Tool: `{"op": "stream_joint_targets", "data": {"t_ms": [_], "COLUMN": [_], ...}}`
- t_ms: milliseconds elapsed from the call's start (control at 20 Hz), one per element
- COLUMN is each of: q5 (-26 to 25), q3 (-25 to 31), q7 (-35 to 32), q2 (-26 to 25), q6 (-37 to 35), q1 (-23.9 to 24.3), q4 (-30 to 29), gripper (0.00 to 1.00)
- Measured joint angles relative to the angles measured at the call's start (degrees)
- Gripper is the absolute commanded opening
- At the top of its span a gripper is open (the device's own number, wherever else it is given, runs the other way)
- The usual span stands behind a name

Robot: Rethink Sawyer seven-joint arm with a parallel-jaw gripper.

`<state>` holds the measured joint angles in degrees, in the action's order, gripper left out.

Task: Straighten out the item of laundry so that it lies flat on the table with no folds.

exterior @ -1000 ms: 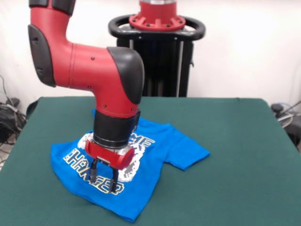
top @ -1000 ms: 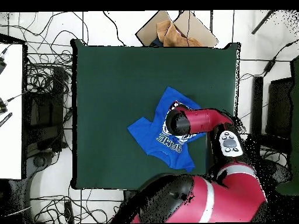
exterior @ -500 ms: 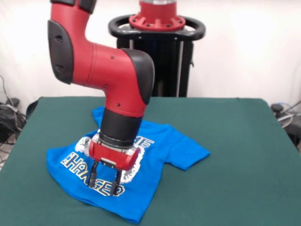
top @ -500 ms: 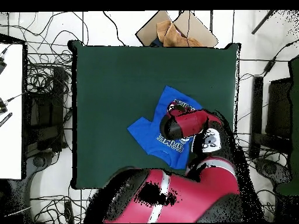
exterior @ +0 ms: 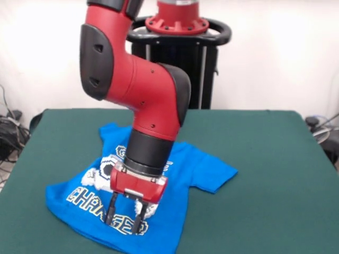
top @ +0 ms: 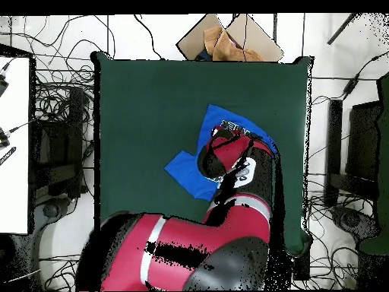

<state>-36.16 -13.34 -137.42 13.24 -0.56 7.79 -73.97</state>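
Front view: the hand (exterior: 126, 219) points down with its two fingers (exterior: 112, 212) parted, tips on the blue T-shirt (exterior: 185, 169) at the "CHANGER" lettering, gripping nothing I can see. The shirt lies rumpled on the green bench (exterior: 265, 174). Overhead view: the arm hides the hand; only blue edges (top: 182, 166) show mid-bench (top: 144, 106).

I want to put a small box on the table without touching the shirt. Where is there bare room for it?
In the front view, the table is bare all along its right side, from the T-shirt sleeve to the right edge, and in the strip behind the shirt. The near left is crowded: the shirt spreads there, and the gripper stands on it, jaws open.
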Motion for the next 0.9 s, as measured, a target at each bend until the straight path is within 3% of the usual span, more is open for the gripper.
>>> {"op": "stream_joint_targets", "data": {"t_ms": [400,900], "q5": [3.20,4.11], "q3": [-4.53,-2.43], "q7": [0.00,0.00], "q2": [-2.77,-1.73], "q6": [-0.02,-1.50], "q1": [-4.28,-2.84], "q4": [2.76,2.36], "gripper": [1.00,1.00]}}
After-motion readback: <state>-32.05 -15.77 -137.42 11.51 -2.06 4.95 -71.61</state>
